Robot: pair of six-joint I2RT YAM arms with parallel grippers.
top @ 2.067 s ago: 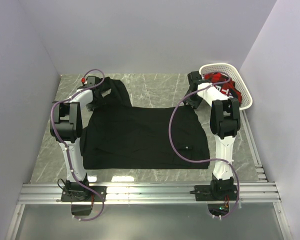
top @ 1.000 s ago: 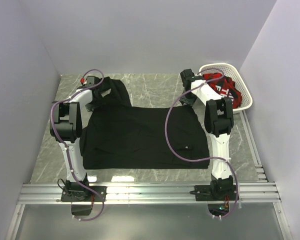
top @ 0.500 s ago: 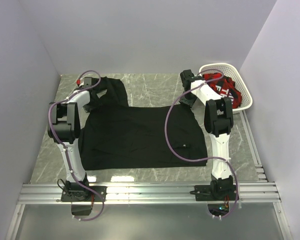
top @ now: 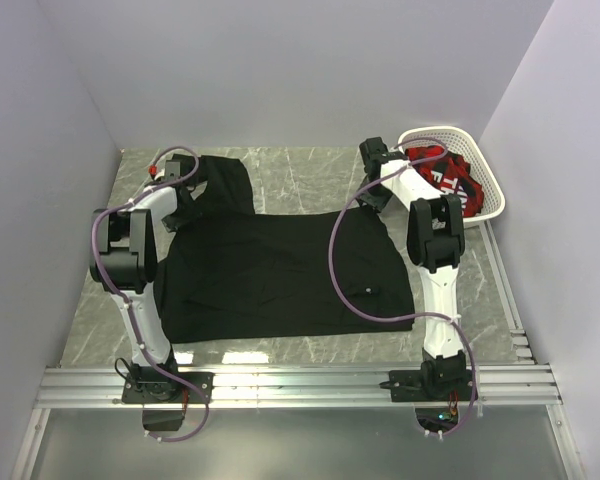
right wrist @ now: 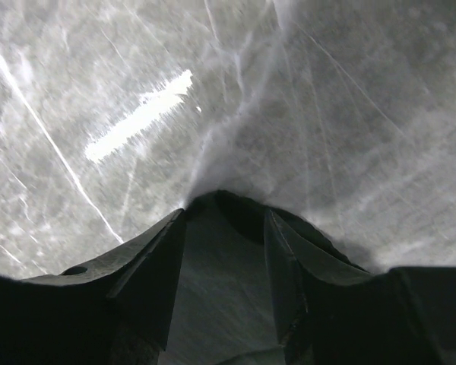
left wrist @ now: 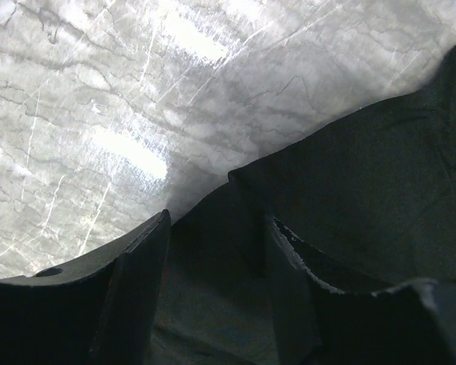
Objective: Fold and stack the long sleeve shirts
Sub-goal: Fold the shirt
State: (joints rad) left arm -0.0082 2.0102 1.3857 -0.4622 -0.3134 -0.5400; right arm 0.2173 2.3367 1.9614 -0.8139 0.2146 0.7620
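The right gripper [right wrist: 224, 214] is sitting low just left of the white basket [top: 492, 190], its fingers standing partly apart with a peak of the black shirt [top: 280, 270] filling the gap — whether it is clamping, I cannot tell. The left gripper [left wrist: 216, 224], well left of the basket, is straddling a folded shirt edge likewise. The shirt is lying spread on the marble table [top: 300, 175], left of the basket, which is holding red fabric [top: 442, 172].
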